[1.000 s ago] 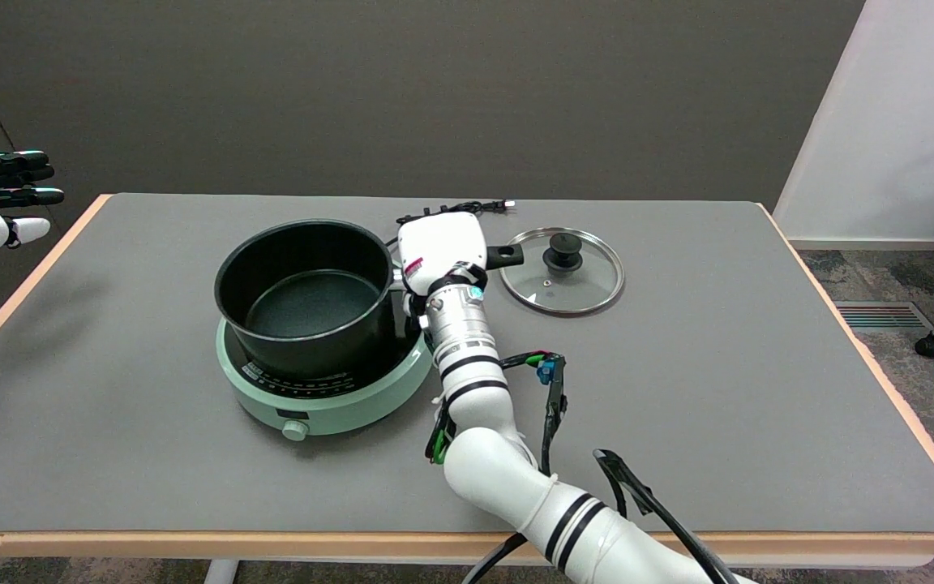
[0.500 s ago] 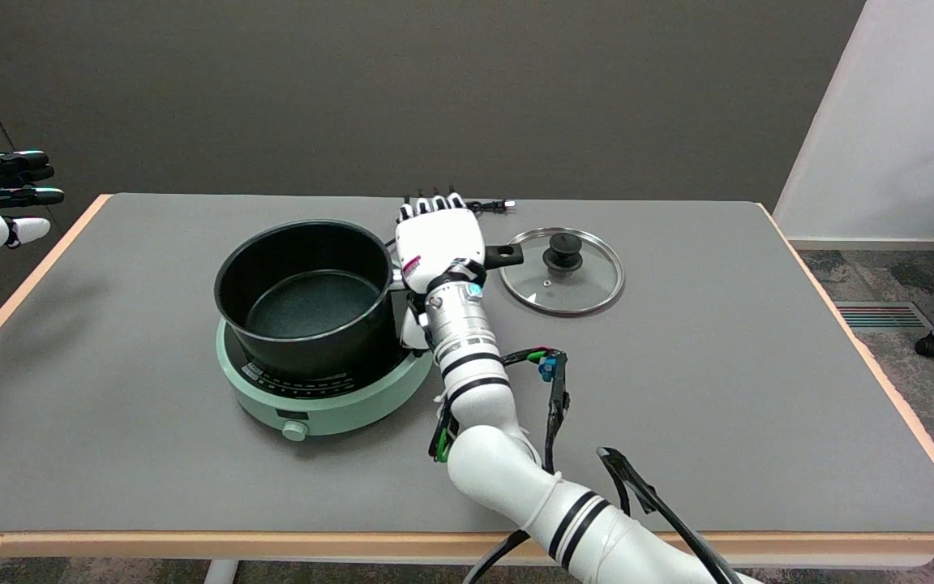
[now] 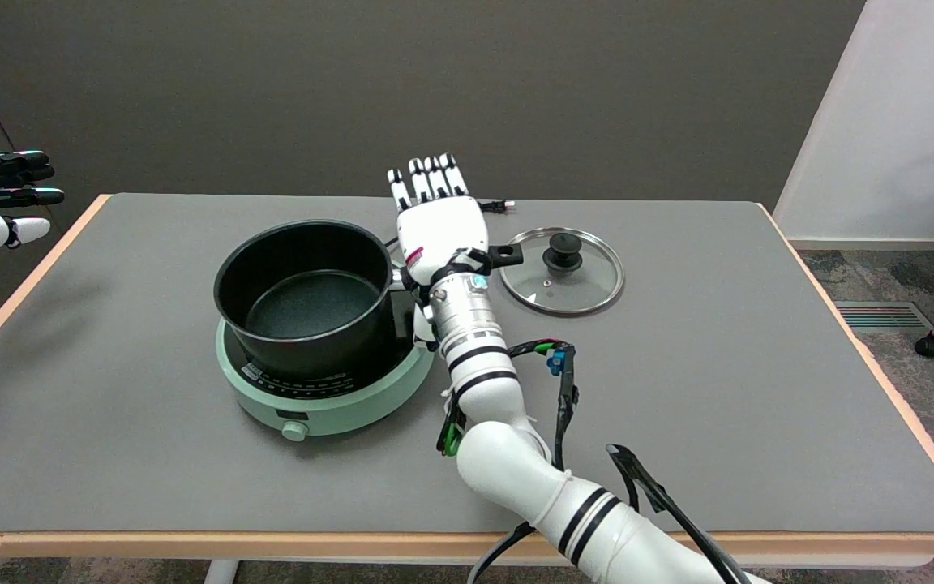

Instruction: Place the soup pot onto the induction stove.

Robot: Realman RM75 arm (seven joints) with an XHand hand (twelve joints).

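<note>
Robot hand point(image 3: 441, 229) is wide open, fingers point(image 3: 428, 178) straight and pointing away from me, holding nothing. It hovers over the pot's handle point(image 3: 506, 256), whose black tip sticks out to its right. I can't tell if the palm touches the handle underneath.

From this one view over the tabletop point(image 3: 759, 389), the pot point(image 3: 306, 296) sits on the green stove point(image 3: 329, 389), upright and about in the middle, so it looks settled. I think the job is done and the open fingers mean letting go.

A glass lid point(image 3: 562, 272) lies flat just beside the handle tip, off the pot. A black cord point(image 3: 490, 206) lies behind the hand.
</note>
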